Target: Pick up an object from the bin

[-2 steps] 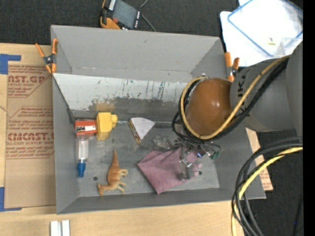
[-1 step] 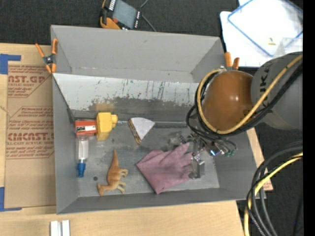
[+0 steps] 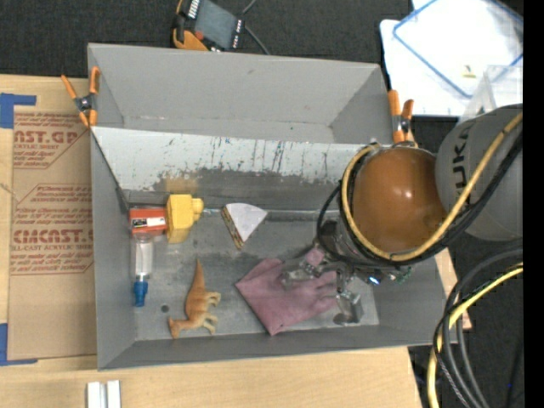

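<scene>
The mauve cloth [image 3: 276, 300] lies crumpled on the floor of the bin [image 3: 255, 100], towards its right end and close to its lower wall as the view shows it. The claw [image 3: 321, 292] is down over the cloth's right half and stands apart, 1 tip near the cloth's upper fold and the other near its right lower edge; whether the tips touch the fabric I cannot tell. Nothing is clamped yet.

The step in hand looks like the close on the cloth. To do it well, the claw should press low enough that both tips sink into the fabric, then draw together so a fold bunches between them rather than sliding flat along the metal floor. A limp cloth will drape and trail once lifted, so a straight rise, clear of the right wall, seems wise. The orange cover [image 3: 395, 198] on the wrist hangs over that wall's side, which leaves little room to drift right.

The neighbours are no hindrance: the orange toy animal [image 3: 195, 304] lies near the cloth's left edge but apart from it, the white wedge [image 3: 245, 222] sits beyond its upper corner, and the yellow block [image 3: 183, 215], red and white box [image 3: 147, 221] and blue-capped tube [image 3: 141, 270] lie well apart at the left end.
</scene>
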